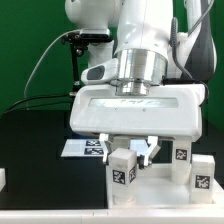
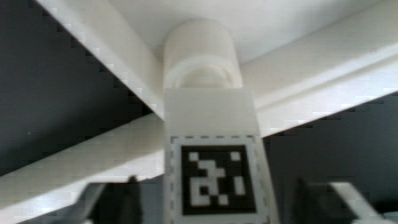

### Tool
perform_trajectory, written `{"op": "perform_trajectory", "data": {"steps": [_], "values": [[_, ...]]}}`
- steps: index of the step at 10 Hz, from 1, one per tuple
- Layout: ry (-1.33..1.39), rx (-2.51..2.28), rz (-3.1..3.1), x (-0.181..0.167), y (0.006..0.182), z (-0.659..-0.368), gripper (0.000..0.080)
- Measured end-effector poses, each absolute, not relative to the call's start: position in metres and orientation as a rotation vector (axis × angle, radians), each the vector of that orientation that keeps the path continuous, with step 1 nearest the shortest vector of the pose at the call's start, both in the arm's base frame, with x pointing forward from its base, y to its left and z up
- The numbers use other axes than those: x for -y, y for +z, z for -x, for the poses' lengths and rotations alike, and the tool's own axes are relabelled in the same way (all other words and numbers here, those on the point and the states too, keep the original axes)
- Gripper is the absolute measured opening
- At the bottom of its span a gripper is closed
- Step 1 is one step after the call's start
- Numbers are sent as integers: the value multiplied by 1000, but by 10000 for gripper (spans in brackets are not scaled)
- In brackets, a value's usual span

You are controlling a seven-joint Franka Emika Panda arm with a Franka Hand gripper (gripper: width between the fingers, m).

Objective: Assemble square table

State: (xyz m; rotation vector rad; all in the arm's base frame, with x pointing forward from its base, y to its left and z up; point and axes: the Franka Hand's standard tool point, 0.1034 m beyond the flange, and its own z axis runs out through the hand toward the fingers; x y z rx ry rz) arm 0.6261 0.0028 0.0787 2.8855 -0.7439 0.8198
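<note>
- Square table (image 1: 165, 185) is seen at the bench's near edge, legs already standing on its slab.
- One tagged leg (image 2: 214, 140) is straddled by the hand (image 1: 133, 150), fingers spread, nothing pinched.
- Leg-fitting seems underway; re-gripping squarely is likely needed next.

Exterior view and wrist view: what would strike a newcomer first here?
The big white gripper fills the middle of the exterior view, hanging just above a white table top with tagged legs standing up on it. In the wrist view, one tagged leg fills the frame, standing between the gripper's open fingers.
</note>
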Motion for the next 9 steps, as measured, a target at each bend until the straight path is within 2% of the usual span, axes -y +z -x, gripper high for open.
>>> {"op": "perform_trajectory", "data": {"steps": [1, 2, 3, 6, 7, 8, 9], "values": [[820, 743, -2886, -3, 79, -626, 522], [819, 743, -2886, -3, 79, -626, 626], [774, 763, -2903, -3, 83, -628, 642], [636, 789, -2955, 5, 106, -649, 649], [472, 804, -2999, 11, 112, -655, 649], [413, 827, -3011, 16, 113, -659, 649], [253, 863, -3033, 17, 107, -648, 649]]}}
